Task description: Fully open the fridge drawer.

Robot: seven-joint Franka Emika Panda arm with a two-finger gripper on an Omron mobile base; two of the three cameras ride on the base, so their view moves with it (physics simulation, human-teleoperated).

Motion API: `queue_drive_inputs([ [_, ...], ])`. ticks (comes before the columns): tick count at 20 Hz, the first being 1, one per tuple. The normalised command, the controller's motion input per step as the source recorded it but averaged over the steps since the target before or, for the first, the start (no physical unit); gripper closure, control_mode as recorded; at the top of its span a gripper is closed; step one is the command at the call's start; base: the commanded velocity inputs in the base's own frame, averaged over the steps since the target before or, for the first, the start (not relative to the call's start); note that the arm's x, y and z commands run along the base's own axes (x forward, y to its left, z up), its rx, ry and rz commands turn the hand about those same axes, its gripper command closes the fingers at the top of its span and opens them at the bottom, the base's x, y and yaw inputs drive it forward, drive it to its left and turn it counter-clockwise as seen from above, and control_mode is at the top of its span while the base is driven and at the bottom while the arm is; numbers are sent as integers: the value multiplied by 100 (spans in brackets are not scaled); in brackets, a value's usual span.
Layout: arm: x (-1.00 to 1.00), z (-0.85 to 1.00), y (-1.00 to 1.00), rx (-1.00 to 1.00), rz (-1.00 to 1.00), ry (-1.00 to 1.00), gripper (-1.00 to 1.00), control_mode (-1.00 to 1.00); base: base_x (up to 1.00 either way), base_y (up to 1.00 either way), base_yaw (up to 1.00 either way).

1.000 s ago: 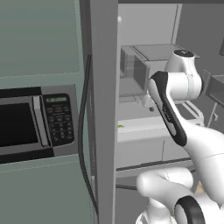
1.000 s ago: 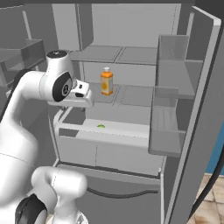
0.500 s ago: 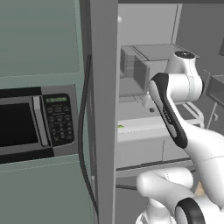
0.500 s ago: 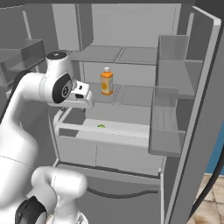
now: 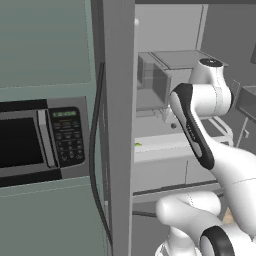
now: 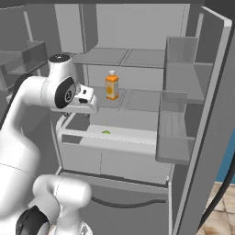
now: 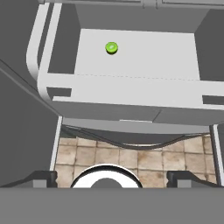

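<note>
Fridge drawer (image 6: 110,140) is sitting low in the open fridge, under the shelves, pulled out partway toward you. In the hand view the fridge drawer (image 7: 135,94) is showing as a wide, shallow, pale grey box with a white rim running around the top and a plain flat front. You're looking almost straight down into it. Floor of the box is bare pale grey except for one small green round thing (image 7: 111,47) lying toward the back left; the same green thing (image 6: 106,132) is showing just behind the front rim in the right base view. Left base view is catching the drawer (image 5: 160,147) from the front and above, past the fridge's open left door.

Pincer (image 7: 111,179) is hovering above and in front of the drawer front, not touching it. Fingertips (image 7: 41,177) are sitting wide apart at the two bottom corners with nothing between them, so it's released. Tiled floor (image 7: 131,155) is showing below the drawer front.

An orange bottle (image 6: 112,86) is standing upright on the shelf above the drawer. Microwave (image 5: 40,137) is sitting in the cabinet left of the fridge.
</note>
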Motion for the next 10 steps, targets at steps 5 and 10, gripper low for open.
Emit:
queue_drive_inputs([
  [5, 0, 0, 0, 0, 0, 0, -100, 100, -28, -5, 0],
  [10, 0, 0, 0, 0, 0, 0, -100, 100, -33, -13, 0],
])
